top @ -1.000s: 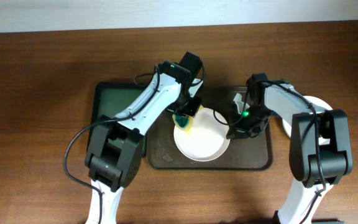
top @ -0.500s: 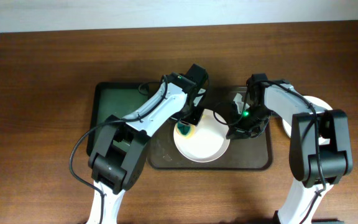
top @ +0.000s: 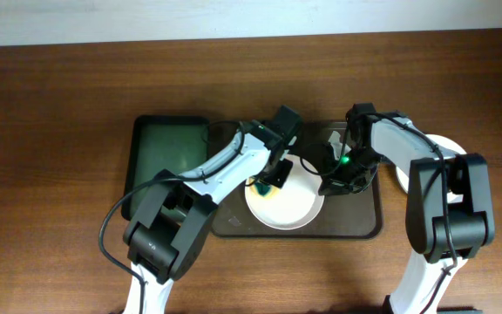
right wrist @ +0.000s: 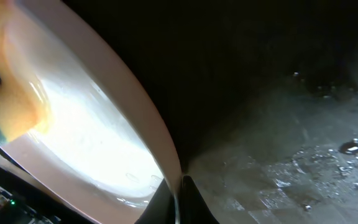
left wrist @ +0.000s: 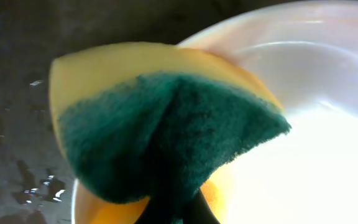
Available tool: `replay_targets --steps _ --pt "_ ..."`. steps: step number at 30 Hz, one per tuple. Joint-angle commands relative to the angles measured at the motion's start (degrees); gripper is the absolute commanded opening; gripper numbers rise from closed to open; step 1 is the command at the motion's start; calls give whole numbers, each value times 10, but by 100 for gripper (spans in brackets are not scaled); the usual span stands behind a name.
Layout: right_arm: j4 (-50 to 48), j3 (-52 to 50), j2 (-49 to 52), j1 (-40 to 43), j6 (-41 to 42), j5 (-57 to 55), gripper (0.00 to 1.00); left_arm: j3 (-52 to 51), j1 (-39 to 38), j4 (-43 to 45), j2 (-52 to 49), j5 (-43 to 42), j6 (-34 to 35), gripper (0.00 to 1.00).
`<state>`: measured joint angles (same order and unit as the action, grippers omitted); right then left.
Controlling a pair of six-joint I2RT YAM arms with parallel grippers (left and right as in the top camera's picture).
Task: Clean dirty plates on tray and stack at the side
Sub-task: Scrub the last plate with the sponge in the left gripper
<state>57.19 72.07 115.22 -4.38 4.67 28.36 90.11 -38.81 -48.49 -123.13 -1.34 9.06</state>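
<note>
A white plate (top: 288, 201) lies on the dark brown tray (top: 356, 225). My left gripper (top: 272, 180) is shut on a yellow sponge with a green scouring face (left wrist: 166, 124) and presses it onto the plate's left inner side (left wrist: 303, 155). My right gripper (top: 329, 179) is shut on the plate's right rim (right wrist: 166, 155), the rim pinched between its fingers. Another white plate (top: 447, 144) sits on the table at the right, mostly hidden by the right arm. A third plate is not visible.
A narrower dark green tray (top: 166, 153) lies left of the brown tray. The brown tray's floor is wet with droplets (right wrist: 328, 155). Both arms crowd over the tray's middle.
My left gripper has slid the sponge down and slightly to the right across the plate. The right gripper and the plate have stayed put.
</note>
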Motion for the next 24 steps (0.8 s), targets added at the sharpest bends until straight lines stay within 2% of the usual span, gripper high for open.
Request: replay_targets --steps 1,8,12,15,19,21,24 --pt "-9 -4 -12 -1 19 10 4 -28 -23 -10 -35 -149 7 0" --pt "-15 -4 -12 -1 21 10 4 40 0 -39 -34 -349 7 0" --pt "-16 -4 -12 -1 23 10 4 104 24 -93 -24 -350 7 0" --pt "-15 -4 -12 -1 23 10 4 159 50 -137 -9 -281 7 0" --pt "-16 -4 -12 -1 23 10 4 229 93 -218 20 -115 7 0" --pt "-15 -4 -12 -1 23 10 8 249 118 -257 31 -12 7 0" --pt "-16 -4 -12 -1 23 10 14 250 151 -293 37 92 33 0"
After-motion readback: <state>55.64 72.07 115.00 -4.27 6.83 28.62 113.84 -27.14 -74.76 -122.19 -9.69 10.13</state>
